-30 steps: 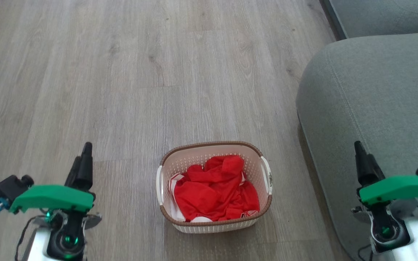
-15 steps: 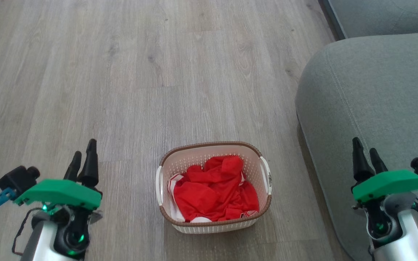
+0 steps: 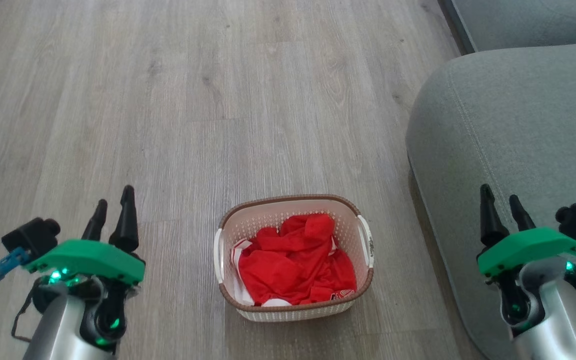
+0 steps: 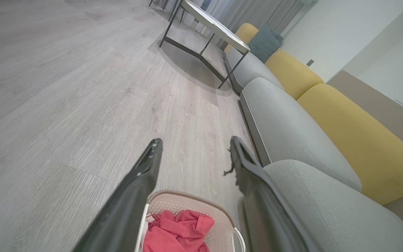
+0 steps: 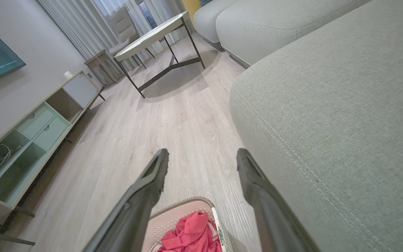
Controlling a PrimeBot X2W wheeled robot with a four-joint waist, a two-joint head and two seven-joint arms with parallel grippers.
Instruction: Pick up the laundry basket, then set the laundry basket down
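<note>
Two grippers hang on either side of the laundry basket [image 3: 264, 223], and neither touches it. The basket sits upright on the pale wood floor [image 3: 208, 100], near the robot and about midway between the arms. Its brown rim faces up and there is a white handle on each short side. A crumpled red garment [image 3: 298, 262] lies inside, with a bit of white cloth showing at the near left edge. To the right of the basket is the rounded grey end of a sofa [image 3: 518, 130], with a narrow strip of floor between them.

The left gripper [image 3: 114, 197] is well to the left of the basket, above bare floor, its fingers spread wide with nothing between them. The right gripper [image 3: 499, 194] is well to the right, over the sofa's end, fingers likewise wide apart and empty. Both pairs of fingers point toward the far side of the room.

The left wrist view looks between its open fingers, with the basket's far rim low down. The sofa runs away on the right with yellow cushions [image 4: 345, 119] along its back, and a low table [image 4: 215, 28] on thin dark legs stands farther off. The right wrist view shows an open-shelved cabinet [image 5: 30, 136] along the left wall.
</note>
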